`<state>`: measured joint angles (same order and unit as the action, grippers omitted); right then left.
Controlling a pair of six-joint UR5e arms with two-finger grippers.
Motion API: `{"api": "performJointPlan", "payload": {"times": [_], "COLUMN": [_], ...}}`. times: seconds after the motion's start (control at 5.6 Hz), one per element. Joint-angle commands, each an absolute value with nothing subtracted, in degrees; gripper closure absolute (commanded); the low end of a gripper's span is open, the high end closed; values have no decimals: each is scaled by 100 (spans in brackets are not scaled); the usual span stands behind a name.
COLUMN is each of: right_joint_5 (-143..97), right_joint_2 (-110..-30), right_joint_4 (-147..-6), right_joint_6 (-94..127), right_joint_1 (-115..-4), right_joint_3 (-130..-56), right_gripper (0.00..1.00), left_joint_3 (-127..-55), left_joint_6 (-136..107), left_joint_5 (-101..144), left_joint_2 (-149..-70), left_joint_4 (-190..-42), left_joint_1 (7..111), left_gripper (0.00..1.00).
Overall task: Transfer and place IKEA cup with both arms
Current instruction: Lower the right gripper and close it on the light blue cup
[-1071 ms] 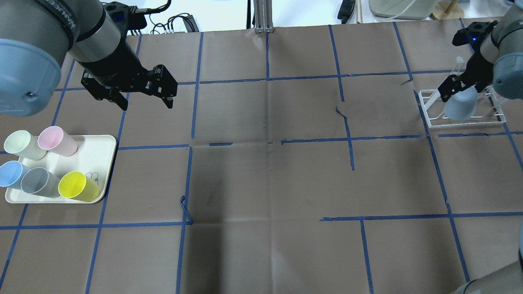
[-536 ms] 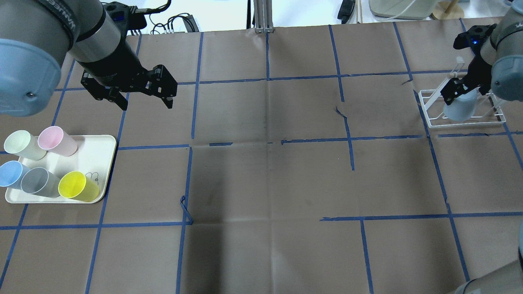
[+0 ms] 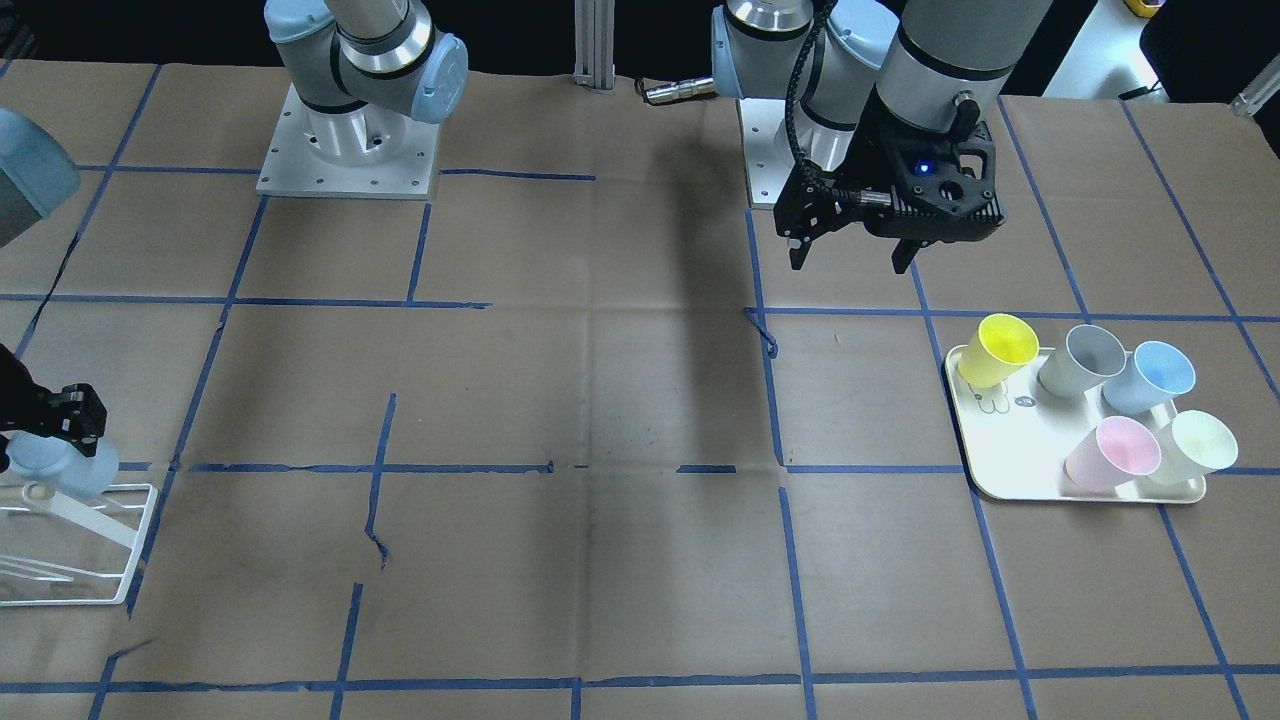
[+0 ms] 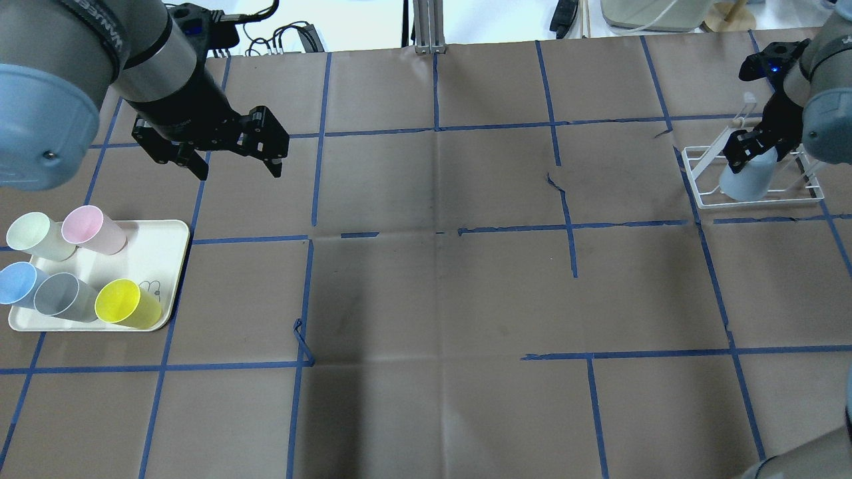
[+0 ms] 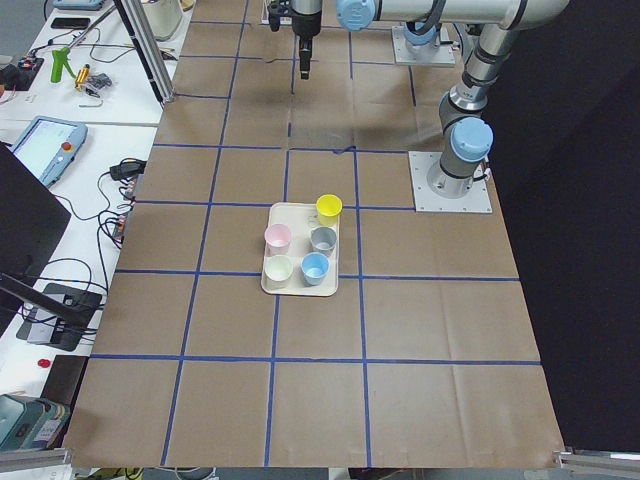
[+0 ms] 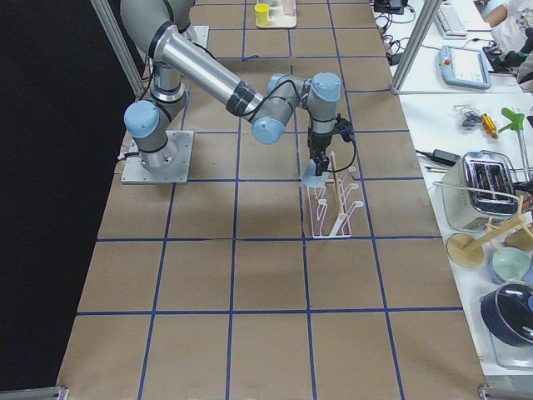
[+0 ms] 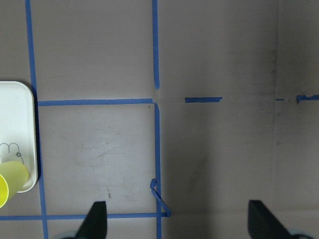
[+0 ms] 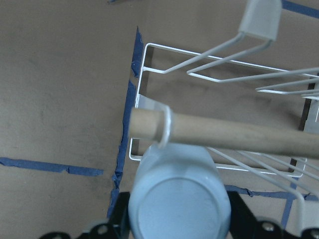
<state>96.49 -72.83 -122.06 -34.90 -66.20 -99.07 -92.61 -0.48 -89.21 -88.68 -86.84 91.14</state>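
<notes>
My right pincer (image 4: 749,152) is clenched on the IKEA cup (image 4: 745,179). The cup hangs just beyond the fingertips over the white wire rack (image 4: 700,191), its long axis running on from the pincer, base toward the wrist, mouth away, with a wooden peg (image 8: 224,134) just past it. It is pale matte blue, tapered and handleless; the left pincer (image 4: 239,170) hangs released and empty, well apart across the worktop (image 4: 432,299).

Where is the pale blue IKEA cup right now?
Overhead view, far right: the IKEA cup is held bottom-up by the right claw, at the white wire rack.
</notes>
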Motion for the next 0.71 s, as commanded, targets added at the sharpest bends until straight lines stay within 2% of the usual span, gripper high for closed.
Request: {"api": "performJointPlan", "payload": {"times": [0.0,0.36,0.54], "right_joint_5": [9650,9598,9589], "right_joint_2": [-7391,-7995,-8146], "right_joint_4": [-11999,-10861,-10132], "right_joint_6": [-3498,-3516,-3533], "right_joint_1": [-6644,-6662,-6671], "right_joint_3": [-9827,-9337,-8847], "right_gripper": [68,69,69], "left_joint_3": [-9255,-9220,-9211], "left_joint_6": [-88,409,465], "left_joint_5": [-8912,-8860,-8833], "left_joint_2": [-8868,-8895,-8921], "left_joint_4": [-8684,-8797,-8954], "left_joint_1": [9114,9088,9097], "left_gripper": [1,1,1]}}
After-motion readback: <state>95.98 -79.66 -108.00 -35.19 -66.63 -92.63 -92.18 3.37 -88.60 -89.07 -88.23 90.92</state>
